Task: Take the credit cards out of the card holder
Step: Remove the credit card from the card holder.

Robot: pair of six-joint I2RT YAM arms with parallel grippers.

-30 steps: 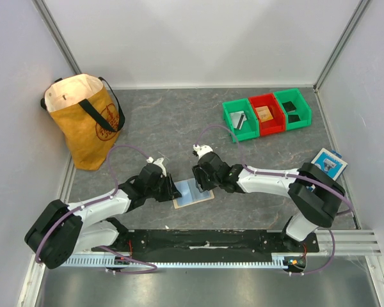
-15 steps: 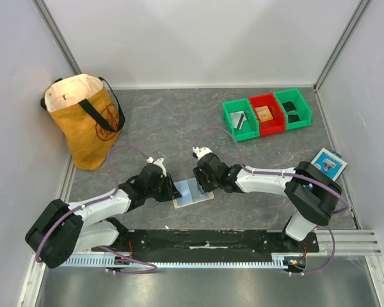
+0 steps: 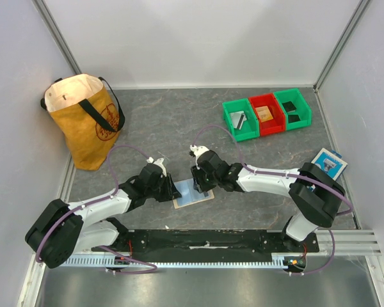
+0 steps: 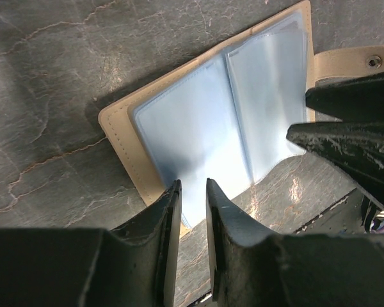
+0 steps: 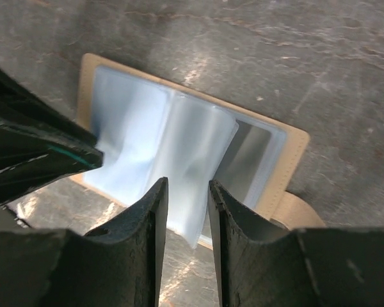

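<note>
Tan folding card holder [image 3: 193, 192], with pale blue clear-plastic sleeves inside, lies open and flat on the grey marbled counter [image 3: 166, 121]. It sits close to the near edge, about midway along it. Its small tan snap tab [image 4: 353, 62] is on the side where the right arm works.

We see no credit cards plainly in the sleeves. A grey sheen under the raised leaf could be one; we cannot tell.

Left gripper [image 4: 192, 192]: jaws narrow, tips at the holder's left side, sleeve edge between them. Right gripper [image 5: 185, 188]: jaws narrow too, with a lifted sleeve leaf [image 5: 195, 160] in the gap. A firm pinch is not evident.

Step in hand, we judge: paging through the sleeves to expose a card. The next move calls for pinning the cover on one side and finding a card edge.

Far right corner: red and green plastic bins [image 3: 267, 114]. Far left corner: mustard tote bag [image 3: 83, 125].
</note>
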